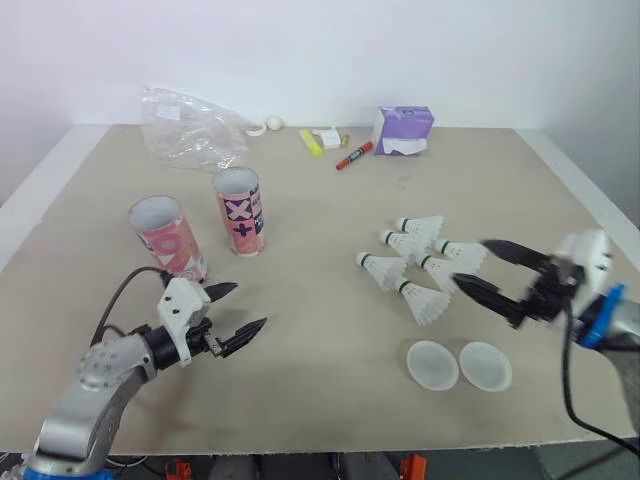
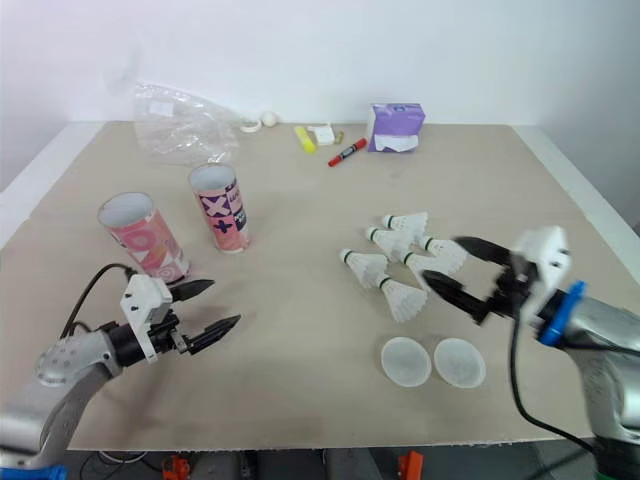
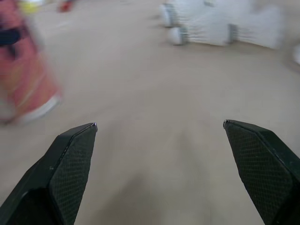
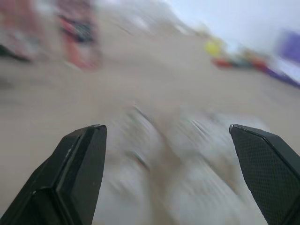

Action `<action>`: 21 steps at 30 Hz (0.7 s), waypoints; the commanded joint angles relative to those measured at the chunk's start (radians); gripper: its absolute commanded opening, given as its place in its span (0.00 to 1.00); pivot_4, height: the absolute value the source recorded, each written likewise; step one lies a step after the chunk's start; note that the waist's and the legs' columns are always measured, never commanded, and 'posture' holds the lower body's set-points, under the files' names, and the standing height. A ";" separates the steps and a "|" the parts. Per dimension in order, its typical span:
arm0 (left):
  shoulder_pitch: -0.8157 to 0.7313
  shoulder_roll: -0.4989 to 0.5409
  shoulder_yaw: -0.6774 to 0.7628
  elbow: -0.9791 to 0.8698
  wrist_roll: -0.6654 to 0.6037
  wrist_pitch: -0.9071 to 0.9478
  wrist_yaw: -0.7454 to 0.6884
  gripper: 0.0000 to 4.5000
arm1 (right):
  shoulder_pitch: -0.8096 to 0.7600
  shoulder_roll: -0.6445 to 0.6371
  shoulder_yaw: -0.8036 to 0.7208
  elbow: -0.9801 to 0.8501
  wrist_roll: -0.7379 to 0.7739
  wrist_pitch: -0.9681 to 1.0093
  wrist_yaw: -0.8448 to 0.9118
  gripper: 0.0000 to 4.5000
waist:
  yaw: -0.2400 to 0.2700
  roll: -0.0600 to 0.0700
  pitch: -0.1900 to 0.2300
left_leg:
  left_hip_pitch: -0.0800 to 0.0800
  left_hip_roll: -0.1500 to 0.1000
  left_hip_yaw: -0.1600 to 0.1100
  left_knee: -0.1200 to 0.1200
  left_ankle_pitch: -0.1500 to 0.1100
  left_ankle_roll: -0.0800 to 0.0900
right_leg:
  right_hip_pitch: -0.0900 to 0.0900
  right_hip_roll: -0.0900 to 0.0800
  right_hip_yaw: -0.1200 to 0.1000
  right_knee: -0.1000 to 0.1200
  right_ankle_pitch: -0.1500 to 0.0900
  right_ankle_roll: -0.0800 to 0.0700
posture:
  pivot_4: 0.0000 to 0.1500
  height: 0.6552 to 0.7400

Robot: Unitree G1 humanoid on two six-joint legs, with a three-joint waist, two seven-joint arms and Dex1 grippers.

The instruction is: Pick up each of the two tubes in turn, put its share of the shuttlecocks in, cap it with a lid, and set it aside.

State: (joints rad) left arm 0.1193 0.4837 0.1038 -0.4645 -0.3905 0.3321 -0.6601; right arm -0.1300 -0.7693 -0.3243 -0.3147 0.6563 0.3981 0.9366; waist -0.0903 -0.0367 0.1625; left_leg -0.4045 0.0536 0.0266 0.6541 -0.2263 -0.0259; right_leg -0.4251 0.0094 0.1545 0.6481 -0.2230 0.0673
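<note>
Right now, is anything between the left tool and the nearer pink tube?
Nothing visible: only bare table lies between the open left tool and the pink tube. The other tube stands off to the side.

Pink tube (image 1: pixel 168 237) and cross-marked tube (image 1: pixel 240 211) stand upright; left gripper (image 1: pixel 250 305) gapes nearby; right gripper (image 1: pixel 470 262) gapes beside shuttlecocks (image 1: pixel 415 268); lids (image 1: pixel 432 364) lie near

I read this as a lab or test room. A bare beige surface (image 1: pixel 320 330) stands against a plain white wall (image 1: pixel 420 50). A red marker (image 1: pixel 353 155), a yellow highlighter (image 1: pixel 311 142), a purple tissue pack (image 1: pixel 403 130) and a crumpled plastic bag (image 1: pixel 190 125) sit along its far edge.
</note>
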 commanded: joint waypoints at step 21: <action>-0.022 -0.159 0.181 0.058 0.071 0.066 0.381 1.00 | -0.286 0.146 0.334 0.100 -0.065 -0.028 0.153 0.99 | 0.013 -0.004 0.001 | -0.002 -0.001 -0.001 0.000 0.000 0.000 | 0.000 0.000 -0.001 -0.001 -0.001 0.000 | 1.00 1.00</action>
State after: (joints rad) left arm 0.1028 0.3108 0.2800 -0.3975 -0.3155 0.4159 -0.2704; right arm -0.4028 -0.6181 0.0274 -0.2072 0.5924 0.3885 1.0851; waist -0.0769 -0.0404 0.1635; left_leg -0.4062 0.0523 0.0258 0.6543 -0.2265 -0.0261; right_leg -0.4253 0.0091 0.1536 0.6473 -0.2238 0.0675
